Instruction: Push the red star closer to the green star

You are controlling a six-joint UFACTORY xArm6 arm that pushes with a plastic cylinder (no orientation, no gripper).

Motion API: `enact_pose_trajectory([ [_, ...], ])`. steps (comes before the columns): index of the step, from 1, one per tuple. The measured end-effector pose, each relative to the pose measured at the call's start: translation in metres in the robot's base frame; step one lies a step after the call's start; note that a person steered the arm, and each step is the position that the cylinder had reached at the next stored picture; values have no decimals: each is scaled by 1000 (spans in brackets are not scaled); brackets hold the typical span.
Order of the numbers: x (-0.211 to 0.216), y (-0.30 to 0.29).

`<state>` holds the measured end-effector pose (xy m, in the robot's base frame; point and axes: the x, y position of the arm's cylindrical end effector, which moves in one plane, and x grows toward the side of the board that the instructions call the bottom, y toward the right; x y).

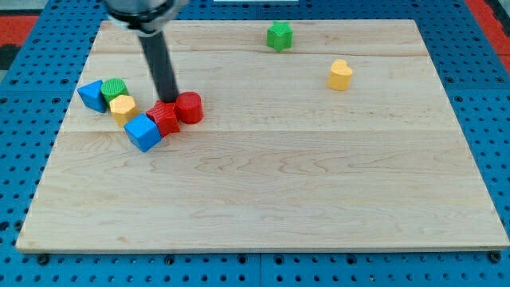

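My tool, a bare rod gripping nothing, has my tip [172, 101] touching the red star [166, 117] at left of frame; the red cylinder [190, 107] beside it may get dragged toward the green star [279, 36].

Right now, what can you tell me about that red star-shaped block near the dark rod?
The red star is a small, glossy, ridged block lying flat on the wooden board, toward the view's left. A red cylinder touches its right side and a blue cube presses against its lower left. My tip sits at its upper edge, apparently in contact. The green star lies far off, toward the view's top.
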<state>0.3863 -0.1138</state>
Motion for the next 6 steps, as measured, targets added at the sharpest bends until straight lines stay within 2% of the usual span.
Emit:
enact_pose_trajectory([
  [1, -2, 7],
  [2, -32, 31],
  [3, 0, 118],
  [4, 84, 126],
  [5, 109, 74],
  [6, 96, 5],
])
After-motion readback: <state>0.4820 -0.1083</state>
